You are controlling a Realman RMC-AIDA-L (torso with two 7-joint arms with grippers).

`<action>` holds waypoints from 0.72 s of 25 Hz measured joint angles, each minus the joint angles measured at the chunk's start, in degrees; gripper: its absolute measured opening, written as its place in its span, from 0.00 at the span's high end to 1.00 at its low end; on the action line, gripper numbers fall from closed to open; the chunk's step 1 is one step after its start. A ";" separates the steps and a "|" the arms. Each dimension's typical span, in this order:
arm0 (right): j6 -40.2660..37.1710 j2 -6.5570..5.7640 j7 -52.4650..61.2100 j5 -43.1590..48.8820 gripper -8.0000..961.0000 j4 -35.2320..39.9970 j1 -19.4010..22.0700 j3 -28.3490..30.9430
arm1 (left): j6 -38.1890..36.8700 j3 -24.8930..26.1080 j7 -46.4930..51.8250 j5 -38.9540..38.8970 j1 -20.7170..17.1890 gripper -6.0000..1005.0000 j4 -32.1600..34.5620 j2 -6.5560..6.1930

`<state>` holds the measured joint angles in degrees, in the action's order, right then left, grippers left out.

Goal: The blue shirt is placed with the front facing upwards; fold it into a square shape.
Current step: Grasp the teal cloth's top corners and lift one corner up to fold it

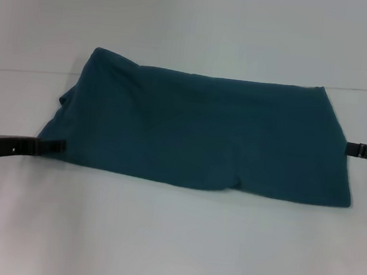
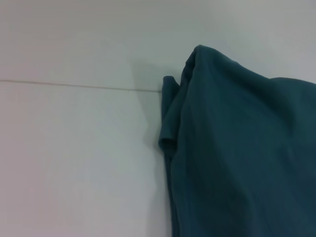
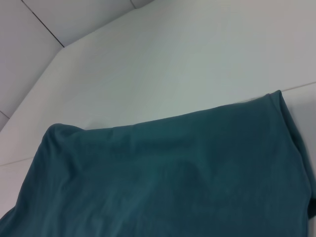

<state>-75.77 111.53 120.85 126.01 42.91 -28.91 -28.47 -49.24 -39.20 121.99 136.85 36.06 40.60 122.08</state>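
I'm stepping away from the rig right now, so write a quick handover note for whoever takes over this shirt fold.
Left gripper: at the blue shirt's left near corner, low on the white table.
Right gripper: at the shirt's right edge.
Shirt: lies as a wide folded band, plain side up, no lettering showing; left end bunched.
Done: at least one fold.
Left: fold the ends inward to make a square, then tidy the left end.

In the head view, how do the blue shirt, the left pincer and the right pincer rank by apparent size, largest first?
1. The blue shirt, by far the largest.
2. The left pincer and its arm, at the shirt's left edge.
3. The right pincer, at the shirt's right edge, cut by the frame, so ranks 2 and 3 are unsure.
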 joint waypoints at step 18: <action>-0.07 0.00 0.00 -0.13 0.07 0.16 0.00 0.01 | 0.12 0.00 0.15 0.96 0.44 0.07 -0.80 0.15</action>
<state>-75.84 111.53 120.85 125.88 43.07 -28.91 -28.46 -49.13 -39.20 122.14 137.82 36.50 39.81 122.24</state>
